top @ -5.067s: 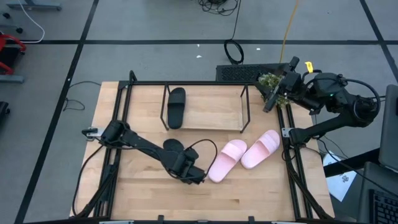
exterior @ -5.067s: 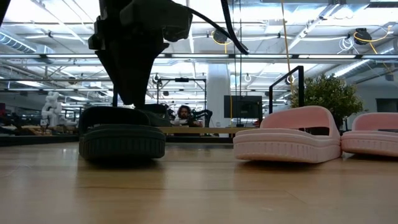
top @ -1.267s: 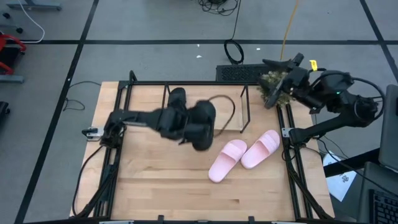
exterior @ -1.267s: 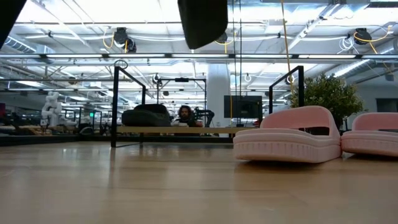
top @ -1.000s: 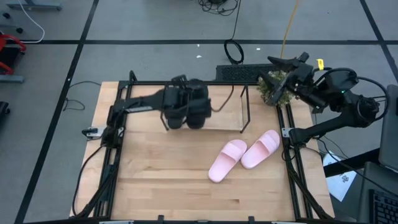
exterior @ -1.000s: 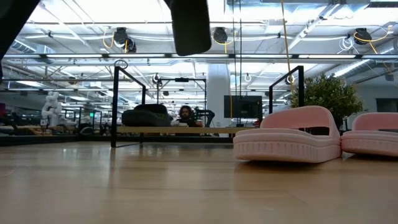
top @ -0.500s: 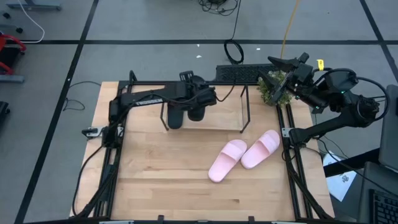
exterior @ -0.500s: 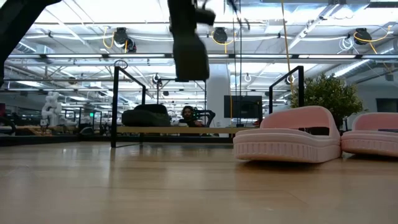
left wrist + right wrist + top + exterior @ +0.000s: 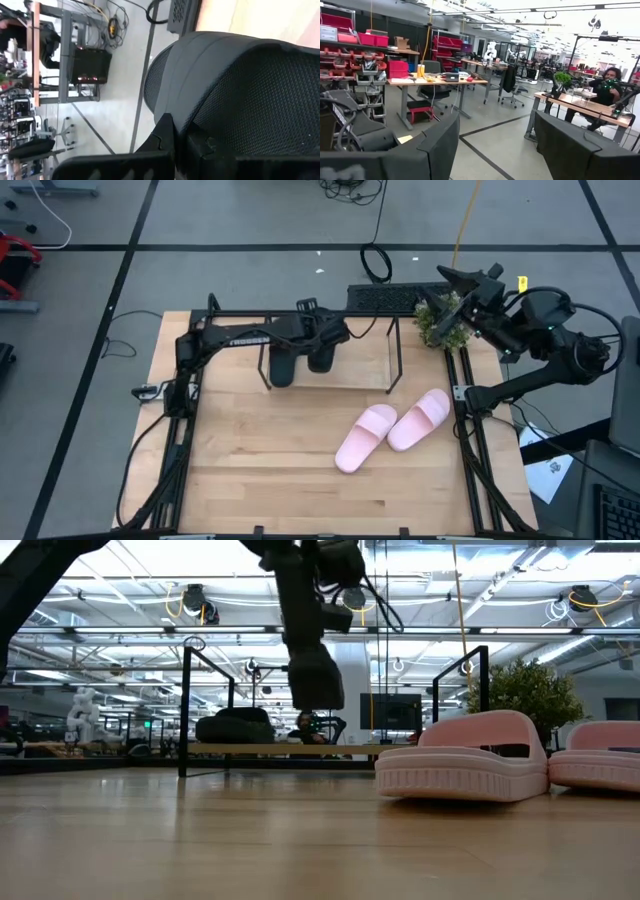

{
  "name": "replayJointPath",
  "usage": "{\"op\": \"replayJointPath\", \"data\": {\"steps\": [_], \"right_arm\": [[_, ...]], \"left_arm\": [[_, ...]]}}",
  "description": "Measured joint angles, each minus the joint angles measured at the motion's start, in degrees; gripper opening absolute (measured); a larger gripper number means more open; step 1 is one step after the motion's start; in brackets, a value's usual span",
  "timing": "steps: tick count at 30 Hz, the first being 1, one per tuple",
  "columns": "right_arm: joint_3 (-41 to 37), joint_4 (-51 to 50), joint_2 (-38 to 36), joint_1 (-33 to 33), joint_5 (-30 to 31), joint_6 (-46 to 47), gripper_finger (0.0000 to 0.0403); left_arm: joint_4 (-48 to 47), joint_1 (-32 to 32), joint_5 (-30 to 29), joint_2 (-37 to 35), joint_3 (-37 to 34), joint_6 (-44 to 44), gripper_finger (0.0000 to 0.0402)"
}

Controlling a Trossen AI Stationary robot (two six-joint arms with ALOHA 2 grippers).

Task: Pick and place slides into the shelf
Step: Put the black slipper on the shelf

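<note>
Left gripper (image 9: 318,340): mine, reaching out over the shelf (image 9: 395,355), clamped on a black slide (image 9: 313,678) that hangs above the board, just beside the black slide already on the shelf (image 9: 283,367). In my left wrist view the held slide fills the right part of the picture, its smooth strap at my fingers and its mesh-textured footbed at the far right.

Right gripper (image 9: 462,280): mine, raised off the table's far right corner, beside a small green plant (image 9: 438,323). Its two fingers (image 9: 437,145) stand well apart with nothing between them.

Pink slides: two of them, lying side by side and touching on the bare tabletop, near the shelf's right end. The nearer one (image 9: 365,437) and the farther one (image 9: 420,418) both point toward the far right.

Shelf: thin black rods with a light board, at the far side of the table; from the low view the resting black slide sits on that board.

Surface: pale wooden tabletop (image 9: 250,470), black rails along its left and right edges.

Room: grey floor with dark lines, cables on the floor past the table, work desks, red bins, chairs. A seated person (image 9: 607,87) shows at a desk; what may be another person (image 9: 303,725) sits behind the shelf, too small to be sure.
</note>
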Motion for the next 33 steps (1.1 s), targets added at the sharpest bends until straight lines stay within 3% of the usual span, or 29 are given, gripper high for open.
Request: {"op": "replayJointPath", "data": {"steps": [12,33], "right_arm": [[0.0,0.0,0.8,0.0,0.0,-0.2,0.0247],[0.0,0.1,1.0,0.0,0.0,-0.2,0.0247]], "left_arm": [[7.7,-0.3,-3.0,0.0,-8.2,0.6,0.0000],[8.0,-0.8,-2.6,0.0,-8.3,-3.1,0.0000]]}}
